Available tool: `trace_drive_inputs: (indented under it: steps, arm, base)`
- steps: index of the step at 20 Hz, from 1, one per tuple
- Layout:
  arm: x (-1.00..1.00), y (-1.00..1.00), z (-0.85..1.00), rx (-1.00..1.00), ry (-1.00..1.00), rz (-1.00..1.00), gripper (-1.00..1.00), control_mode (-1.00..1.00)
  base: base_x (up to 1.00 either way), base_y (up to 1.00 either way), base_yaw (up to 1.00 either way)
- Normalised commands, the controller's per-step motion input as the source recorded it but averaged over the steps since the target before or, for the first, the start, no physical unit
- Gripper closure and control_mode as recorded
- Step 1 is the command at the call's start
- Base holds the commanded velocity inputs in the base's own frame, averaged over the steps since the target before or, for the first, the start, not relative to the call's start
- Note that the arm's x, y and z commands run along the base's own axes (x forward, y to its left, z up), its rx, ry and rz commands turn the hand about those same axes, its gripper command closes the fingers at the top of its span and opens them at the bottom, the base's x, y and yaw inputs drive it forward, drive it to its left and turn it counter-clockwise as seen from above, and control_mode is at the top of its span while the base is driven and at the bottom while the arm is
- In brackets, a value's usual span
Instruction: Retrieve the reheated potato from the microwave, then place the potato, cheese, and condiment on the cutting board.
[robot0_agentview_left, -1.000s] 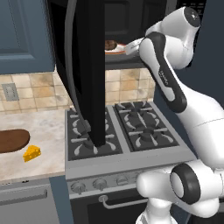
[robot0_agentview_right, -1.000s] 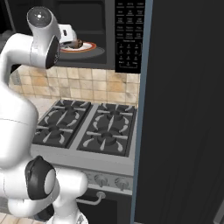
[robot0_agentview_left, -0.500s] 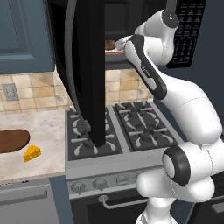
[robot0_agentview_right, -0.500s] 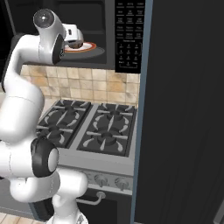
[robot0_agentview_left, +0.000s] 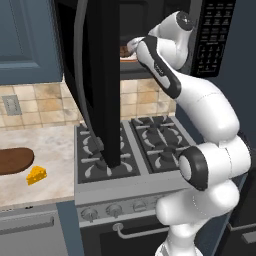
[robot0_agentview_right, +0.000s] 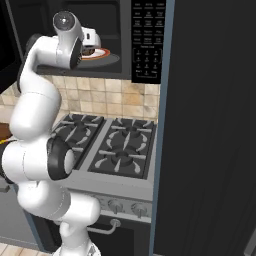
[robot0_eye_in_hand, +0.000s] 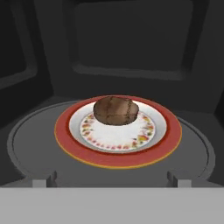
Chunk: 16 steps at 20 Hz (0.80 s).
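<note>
Potato (robot0_eye_in_hand: 116, 111) on a plate (robot0_eye_in_hand: 118, 154) is what we find looking along the hand into the microwave (robot0_agentview_right: 145, 42): the brown, mottled lump sits slightly toward the far side of the plate's white centre, which has a speckled band and a broad red rim edged in orange. The plate rests on the round grey turntable (robot0_eye_in_hand: 26, 140) inside the dark cavity. We see the two small finger tips (robot0_eye_in_hand: 43, 180) low in that view, standing wide apart on either side of the plate, touching nothing and holding nothing; the potato lies ahead of them, apart from both.

From the left base view we see the microwave door (robot0_agentview_left: 97, 75) swung wide open over the stove (robot0_agentview_left: 145, 145), and the white arm reaching up into the opening, with the gripper (robot0_agentview_left: 131, 47) at the mouth of the cavity. From the right we see the hand just beside the red-rimmed plate, next to the keypad panel (robot0_agentview_right: 146, 37).

Down on the table (robot0_agentview_left: 50, 150) to the left of the stove, the dark brown cutting board (robot0_agentview_left: 15, 161) lies flat at the edge of the view, and the yellow cheese (robot0_agentview_left: 36, 175) wedge sits just beside it, toward the table's front edge, not on the board.
</note>
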Motion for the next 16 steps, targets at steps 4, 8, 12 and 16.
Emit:
trace_drive_inputs:
  steps: [4,8,12,16]
  arm:
    - [0.44,0.0,0.06,0.07,0.1,0.0,-1.0,-1.0]
    - [0.38,0.01,0.01,0.0,0.06,0.0,-1.0,-1.0]
    - [0.41,0.0,0.0,0.0,0.0,0.0,-1.0,-1.0]
    - [0.27,0.03,0.0,0.0,0.01,0.0,-1.0,-1.0]
  base:
    - [0.0,0.0,0.0]
    - [0.0,0.0,0.0]
    - [0.0,0.0,0.0]
    - [0.0,0.0,0.0]
